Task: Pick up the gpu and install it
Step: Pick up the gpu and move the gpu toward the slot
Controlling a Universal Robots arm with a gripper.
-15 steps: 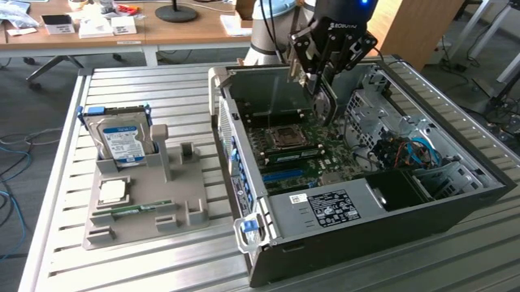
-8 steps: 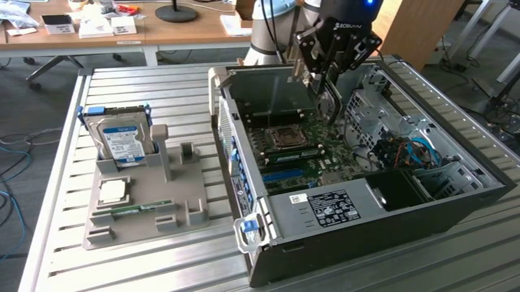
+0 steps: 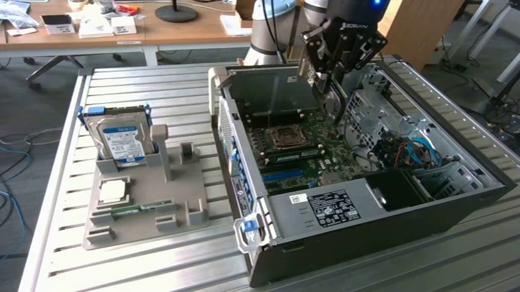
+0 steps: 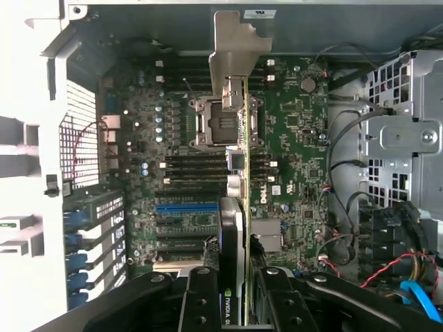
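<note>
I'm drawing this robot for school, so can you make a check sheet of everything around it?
Surface: slatted metal table, open computer case on it.
Job's things: graphics card, on edge above the motherboard, not slotted in.
Clutter: grey holder with hard drive, chip, memory stick.
Gripper: shut on the graphics card.
Cables: blue and red wires inside the case.
Surroundings: wooden desks, a chair, floor cables.

The gpu (image 4: 233,228) shows edge-on in the wrist view, its faces unseen. Its near end sits buried between the fingers (image 4: 201,304) of the hand (image 4: 235,301), which the picture's edge cuts off. It hides a strip of the processor socket (image 4: 211,124). In the exterior view the arm (image 3: 272,30) runs off the top, and the print on the power supply label (image 3: 332,208) is too small to read.
</note>
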